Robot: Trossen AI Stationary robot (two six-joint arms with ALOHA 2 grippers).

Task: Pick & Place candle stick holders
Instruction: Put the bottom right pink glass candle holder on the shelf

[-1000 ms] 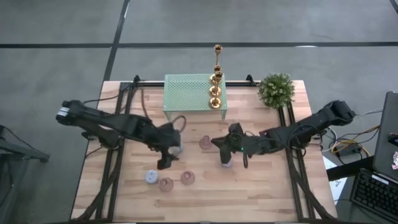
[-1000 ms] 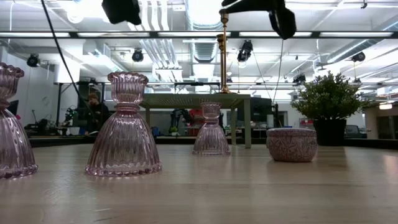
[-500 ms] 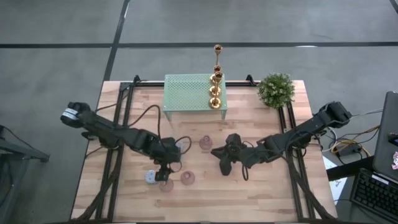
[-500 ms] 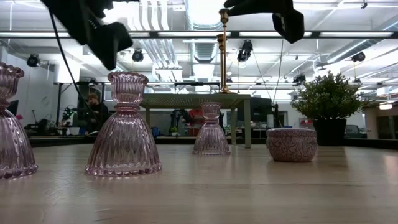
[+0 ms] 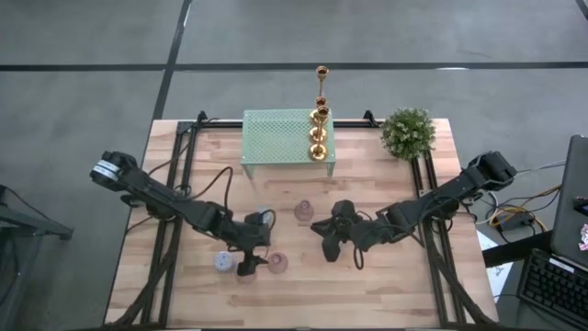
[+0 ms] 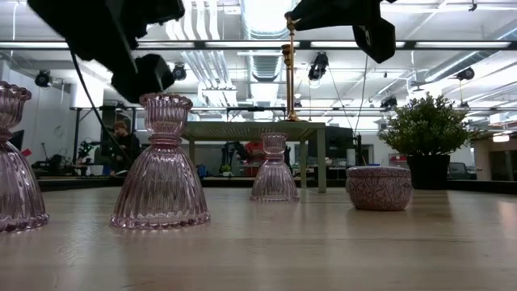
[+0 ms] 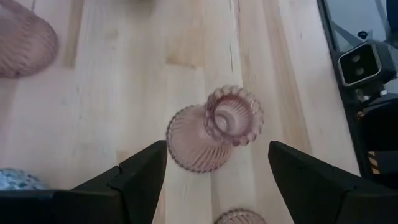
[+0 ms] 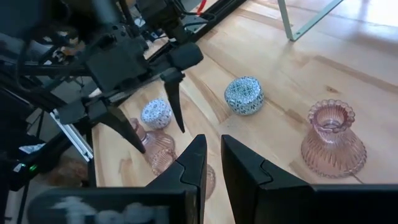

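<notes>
In the high view the left gripper (image 5: 248,265) sits low and left of centre on the pale wooden table (image 5: 386,285). Its fingers are spread wide around a ribbed pink glass candle holder with a scalloped rim (image 7: 214,127), which stands upright on the boards between them without visible contact in the left wrist view. A second ribbed pink glass holder (image 5: 277,263) stands just right of that gripper in the high view, and a small squat blue-white patterned round holder (image 5: 223,262) just to its left.

The right gripper (image 5: 334,241) hovers right of centre in the high view, its fingers drawn nearly together with only a narrow gap, gripping nothing. Another ribbed pink holder (image 5: 303,211) stands near the middle of the table, between the two grippers and a little higher in the frame.

In the upper middle of the high view a pale green mesh rack (image 5: 280,138) carries shiny gold slender candlesticks (image 5: 318,138) along its right edge. A bushy green potted plant (image 5: 409,131) occupies the upper right of the table.
</notes>
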